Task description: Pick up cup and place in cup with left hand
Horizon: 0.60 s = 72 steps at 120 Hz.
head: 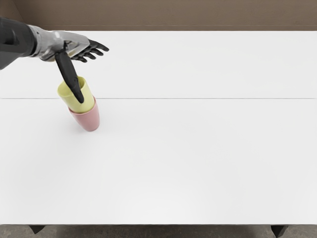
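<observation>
My left hand (pixel 90 73) reaches in from the picture's left edge, above the cups, with its fingers spread and holding nothing. Its thumb hangs down across the front of the yellow cup (pixel 87 96); whether it touches the cup is unclear. The yellow cup sits inside the pink cup (pixel 89 120), its upper part standing well above the pink rim. Both lean slightly in the view, and the pink cup is on the white table at the left.
The white table (pixel 188 148) fills most of the view, with a thin seam across it. A brown surface (pixel 173 15) runs behind its far edge. The right arm is out of view.
</observation>
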Each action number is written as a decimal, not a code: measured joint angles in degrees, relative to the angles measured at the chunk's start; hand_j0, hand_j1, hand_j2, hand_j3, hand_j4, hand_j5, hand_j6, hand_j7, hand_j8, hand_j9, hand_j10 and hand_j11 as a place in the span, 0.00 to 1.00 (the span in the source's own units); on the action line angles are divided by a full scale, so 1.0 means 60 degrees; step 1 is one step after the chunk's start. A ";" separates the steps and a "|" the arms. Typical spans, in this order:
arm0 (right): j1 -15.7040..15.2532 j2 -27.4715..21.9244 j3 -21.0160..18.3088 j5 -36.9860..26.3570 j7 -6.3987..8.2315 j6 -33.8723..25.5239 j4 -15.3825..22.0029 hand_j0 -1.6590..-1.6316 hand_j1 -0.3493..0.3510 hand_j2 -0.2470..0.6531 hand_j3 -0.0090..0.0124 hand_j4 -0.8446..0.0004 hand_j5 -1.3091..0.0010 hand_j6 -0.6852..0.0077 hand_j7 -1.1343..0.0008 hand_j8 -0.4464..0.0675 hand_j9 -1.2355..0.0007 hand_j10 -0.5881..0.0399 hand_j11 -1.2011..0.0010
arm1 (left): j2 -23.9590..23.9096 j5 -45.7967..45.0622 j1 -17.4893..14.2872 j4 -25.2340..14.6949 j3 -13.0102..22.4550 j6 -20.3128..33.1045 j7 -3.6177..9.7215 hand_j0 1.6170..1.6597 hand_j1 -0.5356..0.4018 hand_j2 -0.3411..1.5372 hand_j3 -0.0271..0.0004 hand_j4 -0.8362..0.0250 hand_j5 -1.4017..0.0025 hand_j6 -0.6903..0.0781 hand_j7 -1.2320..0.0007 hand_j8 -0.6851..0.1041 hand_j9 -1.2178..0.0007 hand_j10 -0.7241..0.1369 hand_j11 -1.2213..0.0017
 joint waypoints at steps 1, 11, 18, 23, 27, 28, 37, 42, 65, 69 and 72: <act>0.0000 0.0000 0.0000 0.0001 0.0000 0.0000 0.0000 0.04 0.00 0.27 0.42 1.00 1.00 0.99 1.00 0.87 1.00 0.94 1.00 | 0.0019 -0.0012 0.0000 0.0000 -0.0041 -0.0010 -0.0001 0.96 0.89 0.19 0.99 0.92 0.96 0.84 0.95 0.81 0.95 0.79 0.95; 0.0000 0.0000 0.0000 0.0001 0.0000 0.0001 0.0000 0.04 0.00 0.27 0.42 1.00 1.00 0.99 1.00 0.87 1.00 0.94 1.00 | 0.0114 -0.0165 0.0000 0.0001 -0.0481 -0.0203 -0.0007 0.96 0.90 0.19 0.99 0.93 0.96 0.85 0.96 0.82 0.96 0.80 0.96; 0.0000 0.0000 0.0000 0.0004 0.0000 0.0000 0.0001 0.04 0.00 0.27 0.42 1.00 1.00 0.99 1.00 0.87 1.00 0.94 1.00 | 0.0127 -0.0360 0.0021 0.0001 -0.0819 -0.0480 -0.0013 0.96 0.90 0.19 0.99 0.93 0.97 0.85 0.96 0.82 0.96 0.80 0.96; 0.0000 0.0000 0.0000 0.0005 0.0000 -0.0002 0.0001 0.04 0.00 0.27 0.42 1.00 1.00 0.99 1.00 0.87 1.00 0.94 1.00 | 0.0130 -0.0515 0.0041 0.0002 -0.1053 -0.0720 -0.0018 0.96 0.91 0.18 0.99 0.93 0.97 0.85 0.97 0.83 0.97 0.80 0.97; 0.0000 0.0000 0.0000 0.0006 0.0000 -0.0002 0.0000 0.04 0.00 0.27 0.42 1.00 1.00 0.99 1.00 0.87 1.00 0.94 1.00 | 0.0136 -0.0658 0.0057 0.0002 -0.1222 -0.0903 -0.0020 0.96 0.91 0.18 0.99 0.93 0.97 0.86 0.97 0.83 0.97 0.80 0.97; 0.0000 0.0000 0.0000 0.0005 0.0000 -0.0001 0.0000 0.04 0.00 0.27 0.42 1.00 1.00 0.99 1.00 0.87 1.00 0.94 1.00 | 0.0140 -0.0696 0.0071 0.0002 -0.1266 -0.0952 -0.0021 0.96 0.91 0.18 0.99 0.93 0.97 0.86 0.97 0.83 0.97 0.81 0.97; 0.0000 0.0000 0.0000 0.0003 0.0000 0.0001 0.0000 0.04 0.00 0.27 0.42 1.00 1.00 0.99 1.00 0.87 1.00 0.94 1.00 | 0.0186 -0.1156 0.0088 0.0002 -0.1617 -0.1481 -0.0036 0.96 0.91 0.18 0.99 0.94 0.97 0.86 0.97 0.83 0.97 0.81 0.97; 0.0000 0.0000 0.0000 0.0002 0.0000 0.0002 0.0000 0.04 0.00 0.27 0.42 1.00 1.00 0.99 1.00 0.87 1.00 0.94 1.00 | 0.0188 -0.1452 0.0098 0.0002 -0.1802 -0.1865 -0.0043 0.96 0.91 0.18 0.99 0.94 0.97 0.86 0.97 0.83 0.97 0.81 0.97; 0.0000 0.0000 0.0000 0.0003 0.0000 0.0002 0.0000 0.04 0.00 0.27 0.42 1.00 1.00 0.99 1.00 0.87 1.00 0.94 1.00 | 0.0133 -0.3032 0.0121 -0.0005 -0.2159 -0.3524 -0.0054 0.96 0.91 0.18 0.99 0.94 0.98 0.87 0.97 0.84 0.97 0.81 0.97; 0.0000 0.0000 0.0000 0.0002 0.0000 0.0002 0.0000 0.04 0.00 0.27 0.42 1.00 1.00 0.99 1.00 0.87 1.00 0.94 1.00 | 0.0106 -0.3163 0.0127 -0.0009 -0.2179 -0.3676 -0.0055 0.96 0.91 0.18 0.99 0.94 0.98 0.87 0.97 0.84 0.97 0.81 0.97; 0.0000 0.0000 0.0000 0.0001 0.0000 0.0001 0.0000 0.04 0.00 0.27 0.42 1.00 1.00 0.99 1.00 0.87 1.00 0.94 1.00 | 0.0101 -0.3237 0.0131 -0.0013 -0.2191 -0.3763 -0.0055 0.96 0.91 0.18 0.99 0.94 0.98 0.87 0.98 0.84 0.97 0.81 0.97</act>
